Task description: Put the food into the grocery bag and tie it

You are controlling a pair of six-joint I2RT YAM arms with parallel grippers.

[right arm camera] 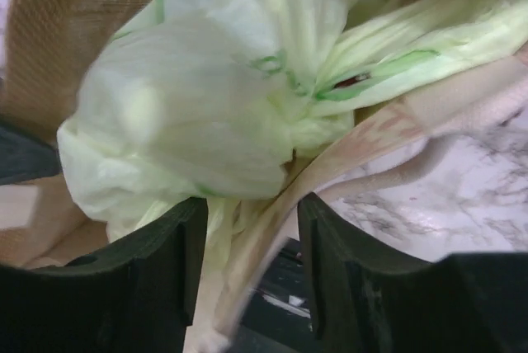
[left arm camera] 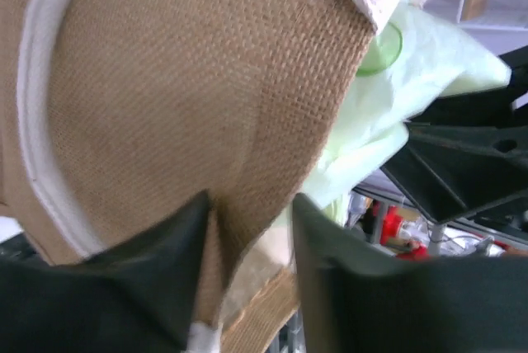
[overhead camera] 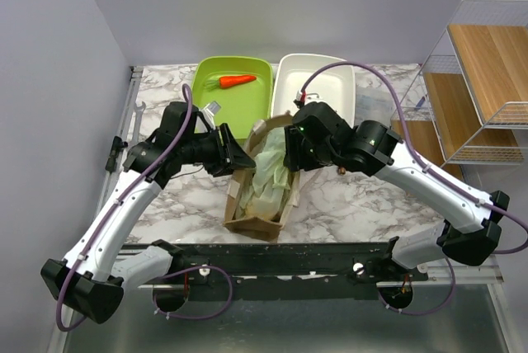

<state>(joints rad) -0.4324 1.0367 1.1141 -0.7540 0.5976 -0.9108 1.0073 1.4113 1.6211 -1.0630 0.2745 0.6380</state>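
Marble table (overhead camera: 346,204), and dead centre the brown bag (overhead camera: 247,219), its length running from the near edge away toward the green tray (overhead camera: 239,114) and the white tray (overhead camera: 330,93) behind it; inside it, stretched along that same line, sits the grocery bag (right arm camera: 190,105), a bunched pale-green bundle; what food it holds I cannot see through the plastic. The arms flank it, one on each long side. The left gripper (left arm camera: 249,200) straddles the brown bag's left wall, jaws parted, woven cloth loose in the gap, nothing pinched as far as I can tell; that wall stands between it and the green plastic. The right gripper (right arm camera: 247,200) is over the right rim, jaws likewise apart and clamped on nothing, the rim strip and a fold of plastic lying between its fingers, the bundle straight ahead and just beside them. So the right arm is the nearer one, I'd say; the bag's twisted end (right arm camera: 412,56) trails up and to the right in its view, along the rim, and a reach for tying would have to follow that line. One carrot (overhead camera: 237,81) lies on the green tray, well apart from both grippers and outside the bag; by that, loading looks unfinished.
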